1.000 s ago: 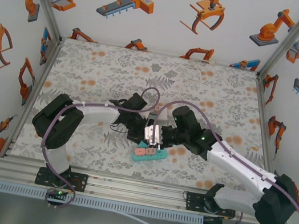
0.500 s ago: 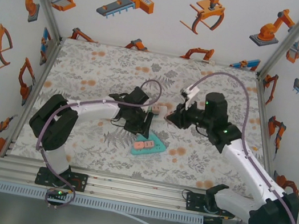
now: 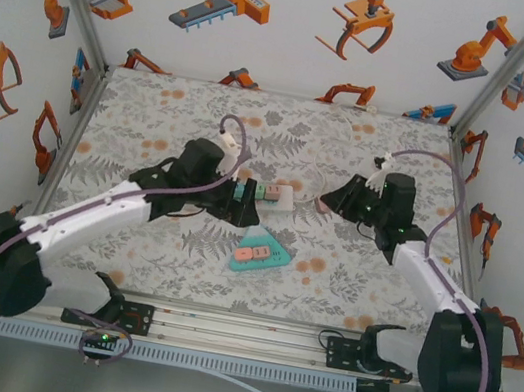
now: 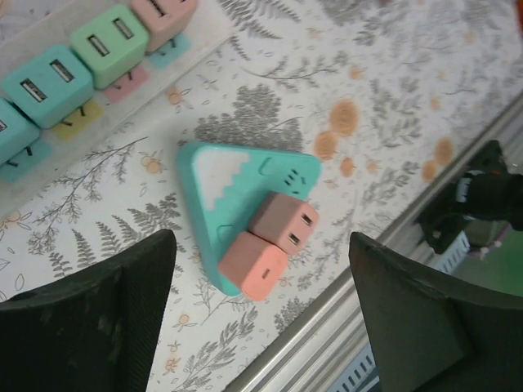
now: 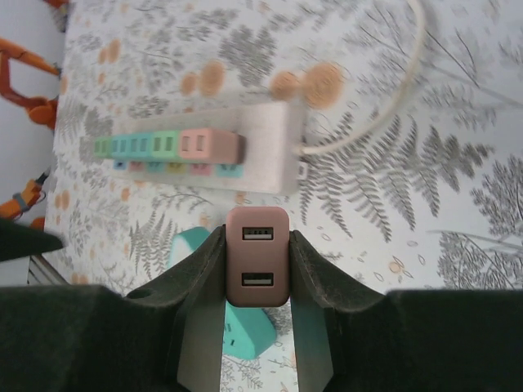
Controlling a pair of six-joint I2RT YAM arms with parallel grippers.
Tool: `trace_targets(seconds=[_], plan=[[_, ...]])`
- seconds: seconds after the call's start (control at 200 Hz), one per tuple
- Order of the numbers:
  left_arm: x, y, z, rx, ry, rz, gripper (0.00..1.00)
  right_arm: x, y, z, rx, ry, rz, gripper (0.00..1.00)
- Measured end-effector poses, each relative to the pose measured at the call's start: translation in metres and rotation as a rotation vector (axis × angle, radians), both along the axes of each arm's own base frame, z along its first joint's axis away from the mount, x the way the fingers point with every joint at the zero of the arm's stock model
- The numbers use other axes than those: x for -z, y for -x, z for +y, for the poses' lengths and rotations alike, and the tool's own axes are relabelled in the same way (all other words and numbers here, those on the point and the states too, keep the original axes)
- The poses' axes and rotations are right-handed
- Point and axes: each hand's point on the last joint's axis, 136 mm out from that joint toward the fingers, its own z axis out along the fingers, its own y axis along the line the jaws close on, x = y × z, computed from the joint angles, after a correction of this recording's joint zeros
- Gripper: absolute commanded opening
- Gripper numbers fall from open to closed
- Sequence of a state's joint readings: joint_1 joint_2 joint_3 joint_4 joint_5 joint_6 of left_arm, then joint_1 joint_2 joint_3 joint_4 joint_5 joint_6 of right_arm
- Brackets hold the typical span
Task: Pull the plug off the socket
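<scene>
R gripper [image 5: 257,242] clamps the brown plug [image 5: 257,282] betw its fingers, apart from the white power strip [image 5: 274,151]. L gripper [image 4: 260,245] jaws wide apart, empty, over the teal triangular socket [image 4: 214,175] w/ two pink plugs [image 4: 282,224] in it

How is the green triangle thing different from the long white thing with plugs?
The triangle socket is teal with a white patch and three-cornered; the long strip is white and straight. The triangle socket holds two plugs, both pinkish; the long strip carries a longer row of plugs in teal, green and pink. Both lie flat on the flowery table.
</scene>
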State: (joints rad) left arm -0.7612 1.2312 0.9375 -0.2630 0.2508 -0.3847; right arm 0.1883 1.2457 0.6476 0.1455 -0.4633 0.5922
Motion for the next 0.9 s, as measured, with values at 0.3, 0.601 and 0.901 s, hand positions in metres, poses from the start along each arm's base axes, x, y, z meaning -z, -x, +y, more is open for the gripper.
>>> trace_targets(seconds=[0.3,0.601,0.901], plan=[[-0.003,0.023,0.014,0.035,0.057,-0.061,0.94,0.075,-0.005,-0.008,0.060,-0.013,0.148,0.07],[0.000,0.020,0.014,0.024,0.061,-0.074,0.98,0.094,-0.005,-0.007,0.043,0.004,0.143,0.33],[0.004,0.014,0.016,0.000,0.042,-0.080,0.97,0.098,0.005,-0.025,0.087,0.113,0.137,0.49]])
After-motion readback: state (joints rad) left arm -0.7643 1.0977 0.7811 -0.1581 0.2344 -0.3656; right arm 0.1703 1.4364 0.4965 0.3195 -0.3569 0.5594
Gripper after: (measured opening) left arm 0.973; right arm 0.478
